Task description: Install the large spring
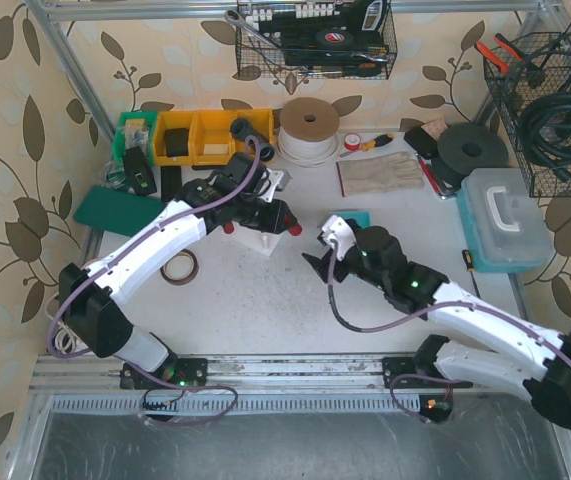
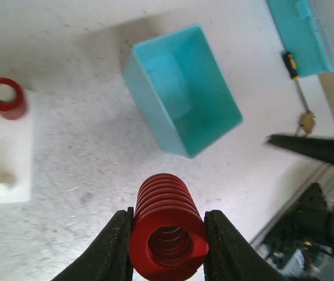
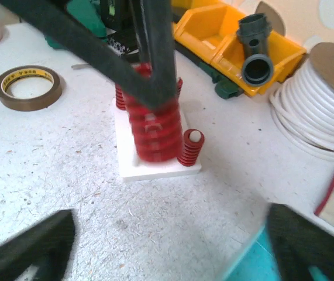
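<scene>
1. The left end effector (image 2: 168, 213) is clamped on the large spring (image 2: 168, 234), one finger on each side.
2. The spring is held in the air, well above the table.
3. The right end effector (image 3: 169, 216) is wide apart, high over the table (image 3: 50, 158).

Nothing readable here tbh. The brown tape roll (image 3: 28, 104) on the worktop has some dark print running round the inside of its core, but it's too blurry to make out. The black box (image 1: 325, 35) in the wire basket (image 1: 265, 66) up top has a red oval logo on it, and that's way too small to read.
</scene>
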{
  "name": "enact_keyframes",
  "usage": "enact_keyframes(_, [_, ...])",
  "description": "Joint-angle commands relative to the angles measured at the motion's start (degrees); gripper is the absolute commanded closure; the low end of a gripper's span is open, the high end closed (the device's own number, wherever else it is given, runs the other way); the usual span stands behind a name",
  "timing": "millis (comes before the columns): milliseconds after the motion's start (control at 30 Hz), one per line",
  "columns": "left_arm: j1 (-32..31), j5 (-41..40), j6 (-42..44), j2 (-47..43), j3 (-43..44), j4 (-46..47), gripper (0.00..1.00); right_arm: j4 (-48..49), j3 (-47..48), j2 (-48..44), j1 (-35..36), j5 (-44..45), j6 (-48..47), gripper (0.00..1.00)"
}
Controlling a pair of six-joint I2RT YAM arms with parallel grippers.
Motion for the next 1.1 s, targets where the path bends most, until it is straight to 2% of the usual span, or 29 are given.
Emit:
enact_keyframes(0, [0.41,-12.76,5.99,0.19,5.65,-8.69,1.0,-2.27,-4.18,-8.44,0.19,3.45,6.79,0.01])
enact_keyframes(133, [0.54,-20.39,8.84,1.8,5.54,-11.45,1.0,-5.33,-7.06,-13.76,0.15,7.62,10.31,0.0])
enact_keyframes(267, [0.69,-24.77,9.51,4.2,4.73,-11.96,1.0,-2.55,-11.75,-18.92,0.13,12.19,11.99,0.0])
enact_keyframes(500, [0.72,-23.73,7.69,7.05,3.12,-9.94,1.0,1.87,-16.79,-23.0,0.17,14.41,11.96,0.0])
enact_keyframes(1067, [2.3,-24.8,6.31,11.94,2.75,-6.42,1.0,2.06,-17.07,-22.82,0.1,11.77,10.99,0.02])
